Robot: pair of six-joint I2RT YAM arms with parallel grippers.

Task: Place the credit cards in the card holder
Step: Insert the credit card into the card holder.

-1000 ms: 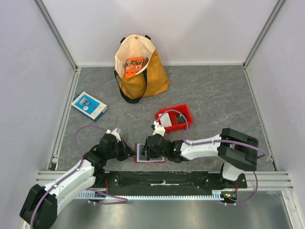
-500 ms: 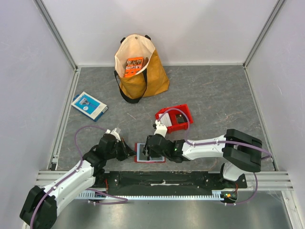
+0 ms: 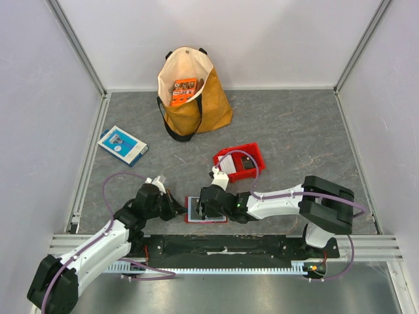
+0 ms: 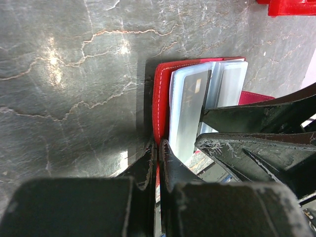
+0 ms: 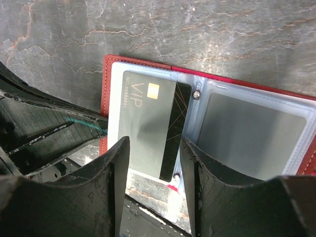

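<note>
The card holder (image 3: 192, 210), red and lying open, rests near the table's front edge. Its clear pockets face up (image 5: 105, 94). My left gripper (image 3: 178, 209) is shut on the holder's red left cover (image 4: 162, 94), with both jaws pinching the edge (image 4: 158, 144). A dark grey credit card (image 5: 148, 118) marked VIP sits partway in the left pocket, its near end sticking out; the left wrist view shows the same card (image 4: 190, 113). My right gripper (image 5: 154, 143) stands open just above that card's near end, one finger on each side and apart from it (image 3: 204, 208). The right pocket (image 5: 249, 133) shows flat grey.
A red bin (image 3: 255, 149) with a whitish and a dark item stands just behind the right arm. A tan tote bag (image 3: 190, 91) holding an orange packet (image 3: 184, 91) is at the back. A blue-and-white box (image 3: 122, 144) lies at the left.
My right gripper's jaws have spread wider over the card. The left gripper has kept its hold on the card holder's edge.
</note>
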